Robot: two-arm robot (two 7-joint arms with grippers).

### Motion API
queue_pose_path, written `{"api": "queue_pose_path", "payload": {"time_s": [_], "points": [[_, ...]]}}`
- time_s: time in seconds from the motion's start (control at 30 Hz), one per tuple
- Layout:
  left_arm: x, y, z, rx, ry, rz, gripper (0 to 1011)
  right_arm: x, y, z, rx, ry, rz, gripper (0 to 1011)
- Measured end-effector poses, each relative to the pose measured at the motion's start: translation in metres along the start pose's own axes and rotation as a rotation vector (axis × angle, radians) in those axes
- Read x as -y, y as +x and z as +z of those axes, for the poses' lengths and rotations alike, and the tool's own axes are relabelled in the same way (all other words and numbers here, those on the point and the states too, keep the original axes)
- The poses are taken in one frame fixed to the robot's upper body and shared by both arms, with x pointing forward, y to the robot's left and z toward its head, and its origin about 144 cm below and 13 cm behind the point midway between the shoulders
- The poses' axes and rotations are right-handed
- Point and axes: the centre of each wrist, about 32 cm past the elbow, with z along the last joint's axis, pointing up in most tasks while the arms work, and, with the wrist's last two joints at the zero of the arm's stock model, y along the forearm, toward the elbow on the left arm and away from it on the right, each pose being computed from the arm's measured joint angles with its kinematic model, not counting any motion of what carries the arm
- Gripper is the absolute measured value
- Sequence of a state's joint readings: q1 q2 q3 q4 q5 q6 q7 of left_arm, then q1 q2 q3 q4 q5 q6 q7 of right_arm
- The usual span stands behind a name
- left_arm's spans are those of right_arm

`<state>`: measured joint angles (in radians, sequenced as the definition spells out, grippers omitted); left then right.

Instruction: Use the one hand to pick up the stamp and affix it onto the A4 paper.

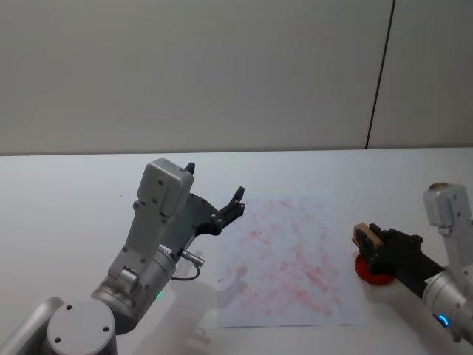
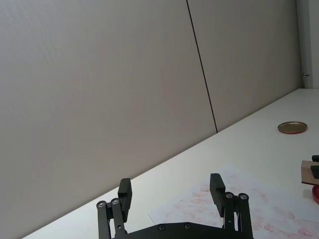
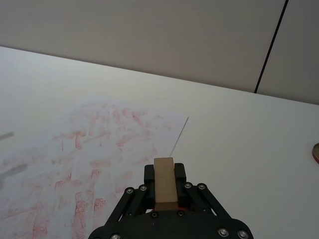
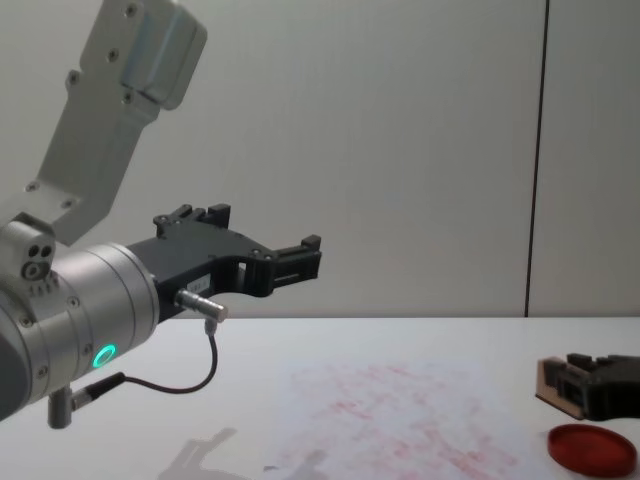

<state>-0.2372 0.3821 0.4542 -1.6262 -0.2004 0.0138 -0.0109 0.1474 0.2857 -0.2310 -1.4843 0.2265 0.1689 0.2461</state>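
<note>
The A4 paper lies flat on the table, a little right of the middle. The wall stands behind the table. The ink pad sits on the table just beside the paper's right edge, near the front. The right gripper hangs over the ink pad, with the stamp squeezed between its fingers. The stamp is up in the air, not touching the pad. A small round disc lies farther back on the table, behind the pad. The left gripper is up in the air beside the paper's left edge.
</note>
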Motion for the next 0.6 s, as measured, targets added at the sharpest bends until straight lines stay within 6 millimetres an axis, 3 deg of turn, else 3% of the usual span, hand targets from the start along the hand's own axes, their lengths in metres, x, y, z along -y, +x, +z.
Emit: {"api": "queue_pose_path", "payload": {"time_s": [0.6], "points": [[0.0,0.0,0.0,0.0,0.0,0.0,993,0.0028,0.0108,-0.005,-0.019,-0.042,-0.006,218]]}}
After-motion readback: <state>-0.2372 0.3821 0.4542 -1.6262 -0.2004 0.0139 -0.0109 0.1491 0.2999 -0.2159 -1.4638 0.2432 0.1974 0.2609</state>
